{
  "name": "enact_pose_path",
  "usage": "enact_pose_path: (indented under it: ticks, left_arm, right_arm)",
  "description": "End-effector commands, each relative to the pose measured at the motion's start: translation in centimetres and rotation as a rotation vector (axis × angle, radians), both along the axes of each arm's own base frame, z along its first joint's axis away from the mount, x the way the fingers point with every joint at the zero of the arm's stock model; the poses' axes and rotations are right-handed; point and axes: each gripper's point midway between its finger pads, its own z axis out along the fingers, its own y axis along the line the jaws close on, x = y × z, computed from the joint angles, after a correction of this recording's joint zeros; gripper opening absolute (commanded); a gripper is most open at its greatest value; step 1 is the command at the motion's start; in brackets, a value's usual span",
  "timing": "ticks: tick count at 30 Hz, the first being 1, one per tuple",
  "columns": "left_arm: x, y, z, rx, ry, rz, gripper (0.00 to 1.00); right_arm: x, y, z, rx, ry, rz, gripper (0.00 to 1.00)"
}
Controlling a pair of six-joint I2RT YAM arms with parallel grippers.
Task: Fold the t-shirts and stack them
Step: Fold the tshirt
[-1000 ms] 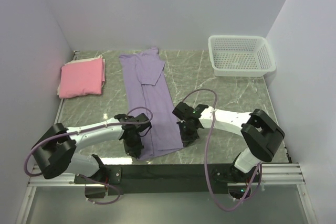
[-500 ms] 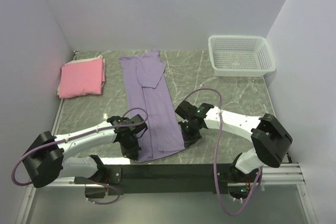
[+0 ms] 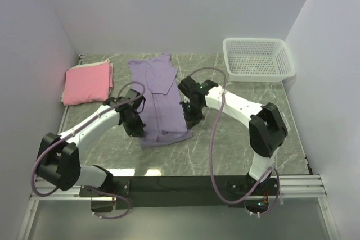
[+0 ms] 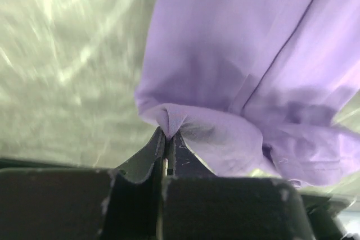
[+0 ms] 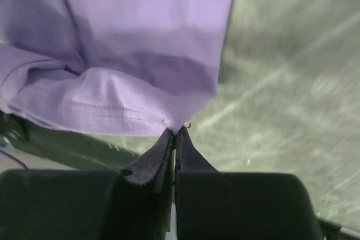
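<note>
The lavender-purple t-shirt [image 3: 160, 102] lies lengthwise in the middle of the table, its near end lifted and doubled back. My left gripper [image 3: 136, 129] is shut on the shirt's near left corner [image 4: 169, 117]; in the left wrist view [image 4: 167, 132] the cloth bunches between the tips. My right gripper [image 3: 189, 121] is shut on the near right corner [image 5: 174, 117]; in the right wrist view [image 5: 175, 130] the hem is pinched. The pink t-shirt [image 3: 87, 82] lies folded at the far left.
A white mesh basket [image 3: 258, 59] stands at the far right corner. Grey walls close in the marble table [image 3: 236, 139] on three sides. A black rail [image 3: 180, 184] with the arm bases runs along the near edge.
Both grippers have moved away from the near edge toward the far side, carrying the purple shirt's bottom hem up and over its middle. The shirt now looks much shorter.
</note>
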Motion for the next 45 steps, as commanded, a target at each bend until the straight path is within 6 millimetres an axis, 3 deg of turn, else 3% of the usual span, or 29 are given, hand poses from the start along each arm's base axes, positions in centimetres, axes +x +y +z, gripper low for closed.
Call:
enact_pose_path:
  ticks: [1,2,9,15,18,22,32,41,44,45]
  left_arm:
    - [4.2,2.4,1.2,0.068,-0.094,0.005,0.01]
    - [5.1,2.6,1.5,0.071,-0.112,0.005,0.01]
    - [9.9,4.7,1.7,0.081,-0.175,0.054,0.01]
    - [12.8,5.0,1.3,0.076,-0.210,0.045,0.01]
    - [13.8,4.4,1.0,0.059,-0.220,0.028,0.01]
    - [14.5,4.5,0.5,0.069,-0.232,0.011,0.01]
    - [16.1,5.1,0.1,0.117,-0.296,0.008,0.01]
    - [16.2,5.6,-2.5,0.144,-0.275,0.028,0.01]
    - [16.4,5.7,-2.7,0.154,-0.277,0.027,0.05]
    - [16.4,5.9,-2.6,0.157,-0.279,0.032,0.12]
  right_arm:
    - [3.2,0.2,1.9,-0.008,-0.056,0.006,0.00]
    - [4.7,0.6,2.2,-0.004,-0.073,-0.003,0.00]
    - [9.9,1.2,2.6,-0.003,-0.138,-0.042,0.00]
    - [12.4,1.4,1.5,0.011,-0.161,-0.063,0.00]
    - [12.7,1.2,0.5,0.003,-0.145,-0.062,0.00]
    - [12.9,0.9,-0.7,0.001,-0.134,-0.079,0.00]
    - [15.3,1.3,-1.2,0.027,-0.194,-0.107,0.00]
    - [16.9,2.2,-2.6,0.044,-0.216,-0.126,0.00]
    - [17.3,2.2,-2.7,0.038,-0.224,-0.127,0.03]
    - [17.4,2.2,-2.5,0.038,-0.230,-0.126,0.06]
